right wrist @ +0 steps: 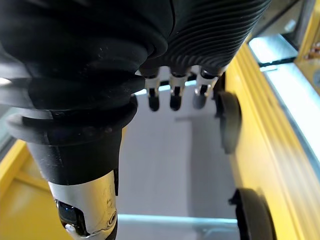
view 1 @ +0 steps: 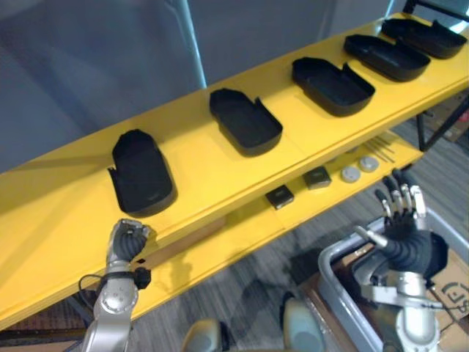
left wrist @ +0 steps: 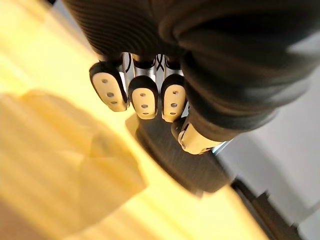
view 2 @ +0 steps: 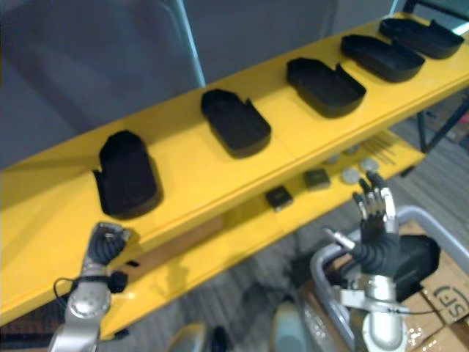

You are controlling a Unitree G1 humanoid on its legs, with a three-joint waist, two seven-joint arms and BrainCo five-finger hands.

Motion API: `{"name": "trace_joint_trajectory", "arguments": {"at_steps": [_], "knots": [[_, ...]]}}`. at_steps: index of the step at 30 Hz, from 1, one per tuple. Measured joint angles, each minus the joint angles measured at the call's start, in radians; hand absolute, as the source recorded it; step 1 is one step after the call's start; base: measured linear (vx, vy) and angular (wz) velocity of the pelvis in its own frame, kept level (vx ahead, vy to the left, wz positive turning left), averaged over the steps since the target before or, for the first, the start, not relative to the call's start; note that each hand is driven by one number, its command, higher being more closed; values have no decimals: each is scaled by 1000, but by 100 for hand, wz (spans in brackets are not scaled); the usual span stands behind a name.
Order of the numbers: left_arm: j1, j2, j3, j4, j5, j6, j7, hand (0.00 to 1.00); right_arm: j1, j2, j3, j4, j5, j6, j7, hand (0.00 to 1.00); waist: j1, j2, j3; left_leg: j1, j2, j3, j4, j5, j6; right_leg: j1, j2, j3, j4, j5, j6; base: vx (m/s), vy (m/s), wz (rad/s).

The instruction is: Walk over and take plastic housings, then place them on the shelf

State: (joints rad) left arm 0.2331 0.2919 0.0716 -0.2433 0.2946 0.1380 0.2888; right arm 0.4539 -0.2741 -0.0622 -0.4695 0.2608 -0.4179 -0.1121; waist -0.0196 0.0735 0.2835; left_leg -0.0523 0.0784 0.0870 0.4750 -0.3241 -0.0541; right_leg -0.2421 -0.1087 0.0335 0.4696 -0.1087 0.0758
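Observation:
Several black plastic housings lie in a row on the top board of a yellow shelf (view 1: 198,165). The leftmost housing (view 1: 141,172) is nearest my left hand (view 1: 128,242). That hand is curled into a fist at the shelf's front edge, just below the housing, and holds nothing. In the left wrist view the curled fingers (left wrist: 144,96) hang in front of the dark housing (left wrist: 185,167). Other housings (view 1: 245,121) (view 1: 333,84) run off to the right. My right hand (view 1: 401,220) is at the lower right, fingers straight and empty, away from the shelf.
The lower shelf board carries two small black blocks (view 1: 279,196) (view 1: 317,177) and grey discs (view 1: 351,174). A grey bin (view 1: 331,273) stands on the floor under my right hand, with a cardboard box (view 1: 456,287) beside it. A grey wall rises behind the shelf.

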Motion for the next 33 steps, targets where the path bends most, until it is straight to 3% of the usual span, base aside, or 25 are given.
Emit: {"name": "trace_joint_trajectory", "arguments": {"at_steps": [5, 9, 10, 14, 20, 24, 33], "knots": [[1, -1, -1, -18, 36, -42, 59, 100, 16, 0, 6, -1, -1, 0, 0, 0, 4, 0, -1, -1, -1, 1, 18, -9, 2, 3, -3, 3, 7, 0, 1, -6, 13, 0], [23, -20, 0, -84, -32, -82, 40, 100, 39, 0, 7, -20, -1, 0, -1, 0, 6, 0, -1, -2, -4, 1, 23, -11, 3, 4, -5, 3, 9, 0, 2, 1, 8, 0], [47, -38, 0, -127, -109, -117, 12, 100, 53, 2, 7, -48, -2, 0, -1, 0, 6, 0, -1, -1, -5, 1, 23, -11, 4, 4, -7, 3, 11, -2, 4, 0, 0, 0], [98, -65, -3, -208, -150, -179, -16, 100, 76, 4, 8, -74, -2, 0, -3, 0, 9, -1, -1, -2, -9, -4, 24, -12, 4, 5, -11, 0, 13, -8, 12, 7, 16, 4], [109, -60, -4, -242, 34, -172, -39, 100, 75, 5, 10, -74, 0, 0, -18, 0, 9, -3, 1, -14, -11, -7, 23, -12, 6, -5, -12, 0, 12, -11, 16, 4, 3, 1], [102, -19, -10, -257, 81, -132, -95, 100, 72, 5, 5, -74, 1, 0, -17, 0, 9, -6, 5, -18, -16, -10, 21, -13, 8, -16, -17, -2, 27, -20, 10, 34, 13, 4], [7, 17, -21, -241, 117, -47, -128, 100, 58, -1, 2, -74, 1, 0, 3, 0, 6, -11, 15, -17, -33, -5, 25, -20, 6, -38, -32, 8, 79, -57, 12, 26, 10, 2]]}}
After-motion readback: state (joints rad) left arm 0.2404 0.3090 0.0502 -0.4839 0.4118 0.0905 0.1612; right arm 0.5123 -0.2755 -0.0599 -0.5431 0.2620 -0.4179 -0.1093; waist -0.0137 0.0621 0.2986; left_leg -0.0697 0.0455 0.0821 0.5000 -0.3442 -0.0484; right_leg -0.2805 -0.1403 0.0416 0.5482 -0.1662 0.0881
